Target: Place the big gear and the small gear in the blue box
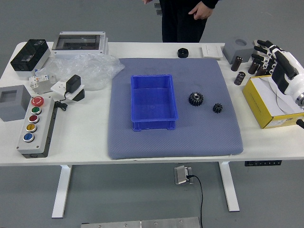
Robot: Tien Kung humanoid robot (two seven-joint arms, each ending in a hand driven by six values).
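My right hand (269, 58) hangs at the right edge, over the dark cylinders and the yellow-edged box, with its fingers spread and nothing held. On the blue-grey mat, the blue box (153, 100) stands left of both gears and shows a bare floor. The big gear (195, 99), black and toothed, lies a little right of the box. Farther right and slightly nearer is the small gear (217, 108), also black. Both gears are well apart from my right hand. My left hand is out of view.
Dark cylinders (240, 78) and a yellow-edged box (278, 102) stand at right. A black round part (183, 52) sits behind the mat (199, 142). At left are a button panel (37, 126), plastic wrap (90, 71) and grey housings. A person stands at the far side, hands off the table.
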